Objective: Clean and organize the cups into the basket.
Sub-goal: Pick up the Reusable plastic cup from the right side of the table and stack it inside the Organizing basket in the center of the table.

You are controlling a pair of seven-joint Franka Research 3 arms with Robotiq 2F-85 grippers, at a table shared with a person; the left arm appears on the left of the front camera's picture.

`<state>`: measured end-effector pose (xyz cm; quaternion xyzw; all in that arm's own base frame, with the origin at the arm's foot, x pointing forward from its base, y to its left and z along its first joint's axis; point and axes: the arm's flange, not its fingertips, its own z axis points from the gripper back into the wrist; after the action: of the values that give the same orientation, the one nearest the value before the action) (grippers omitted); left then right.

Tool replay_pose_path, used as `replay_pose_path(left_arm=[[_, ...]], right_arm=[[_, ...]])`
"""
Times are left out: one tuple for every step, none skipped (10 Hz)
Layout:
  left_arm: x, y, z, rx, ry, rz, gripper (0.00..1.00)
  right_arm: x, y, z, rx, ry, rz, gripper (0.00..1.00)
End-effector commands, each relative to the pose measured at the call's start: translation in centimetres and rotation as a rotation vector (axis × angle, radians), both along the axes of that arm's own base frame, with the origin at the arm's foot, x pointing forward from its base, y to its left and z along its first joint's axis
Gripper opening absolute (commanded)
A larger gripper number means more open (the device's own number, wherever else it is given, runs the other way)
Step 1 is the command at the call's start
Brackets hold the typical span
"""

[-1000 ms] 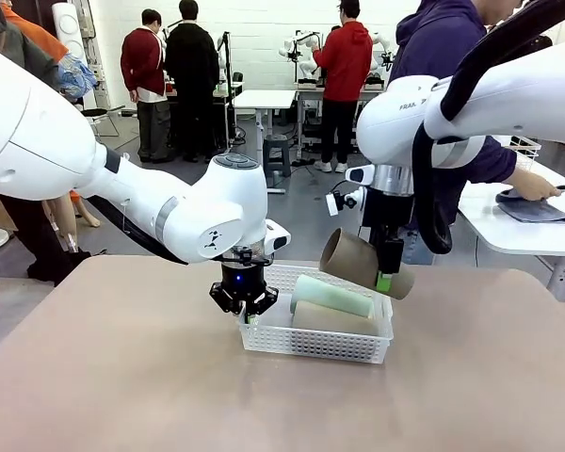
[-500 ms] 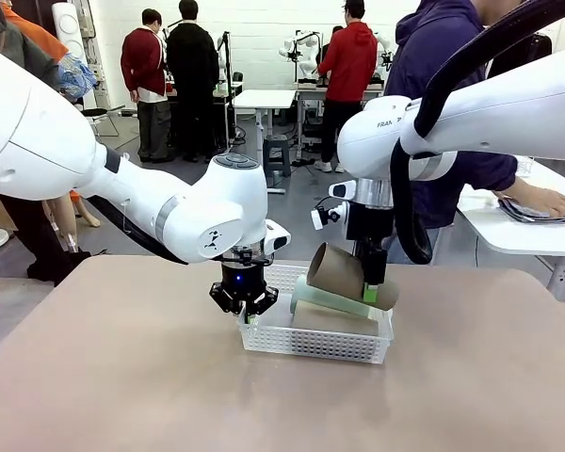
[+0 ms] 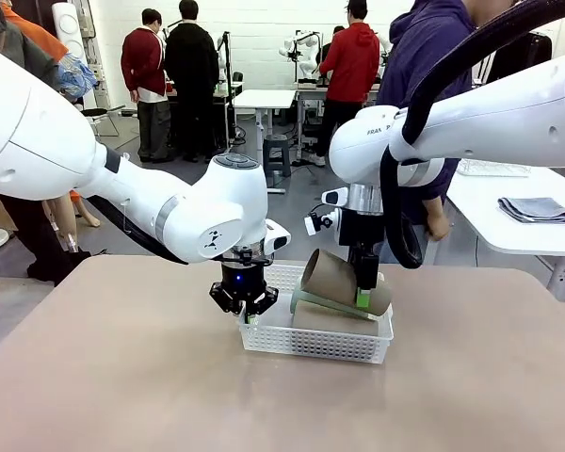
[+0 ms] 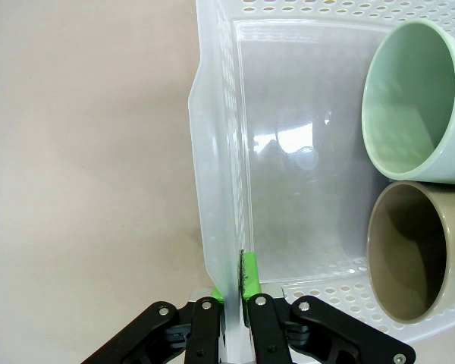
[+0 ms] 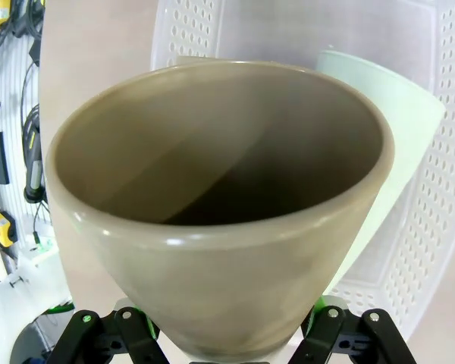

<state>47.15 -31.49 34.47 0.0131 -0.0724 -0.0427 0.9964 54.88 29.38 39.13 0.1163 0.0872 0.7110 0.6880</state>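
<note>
1. Tan-brown and matte, the held cup lies tilted on its side in the right end effector, just above the basket, mouth toward the robot's left.
2. The right end effector's fingers stand fairly wide, clamped across the cup's narrow base end; in the right wrist view the cup's open mouth faces the camera with the green pads pressed to either side of the body.
3. The left end effector is fully closed, pinching the basket's near-left wall; the left wrist view shows its pads gripping the thin rim, apparently steadying the basket on the worktop.
4. Already in the basket lie a pale mint green cup and another tan cup, side by side, mouths toward the left end effector.
5. Handling, as a judgement: the cups look rigid and light, with a smooth tapered wall that could slide out of a pinch. The narrow end suits the fingers best, gripped across the body.
6. The basket looks like thin, flexible plastic, so the clamp on its wall matters when the cup is set down on the two below.
</note>
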Motion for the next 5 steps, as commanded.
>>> replay_pose_path(left_arm=[[0.04,0.00,-0.01,-0.001,-0.001,0.001,0.00],[0.04,0.00,-0.01,-0.001,-0.001,0.001,0.00],[0.04,0.00,-0.01,-0.001,-0.001,0.001,0.00],[0.04,0.00,-0.01,-0.001,-0.001,0.001,0.00],[0.04,0.00,-0.01,-0.001,-0.001,0.001,0.00]], right_arm=[[0.98,0.10,-0.14,-0.022,0.005,0.002,0.81],[1.08,0.01,-0.30,-0.023,0.012,0.002,0.81],[1.18,-0.03,-0.53,-0.024,0.016,0.003,0.81],[1.32,-0.06,-0.80,-0.026,0.023,0.002,0.81],[1.34,-0.12,-0.79,-0.026,0.026,0.000,0.88]])
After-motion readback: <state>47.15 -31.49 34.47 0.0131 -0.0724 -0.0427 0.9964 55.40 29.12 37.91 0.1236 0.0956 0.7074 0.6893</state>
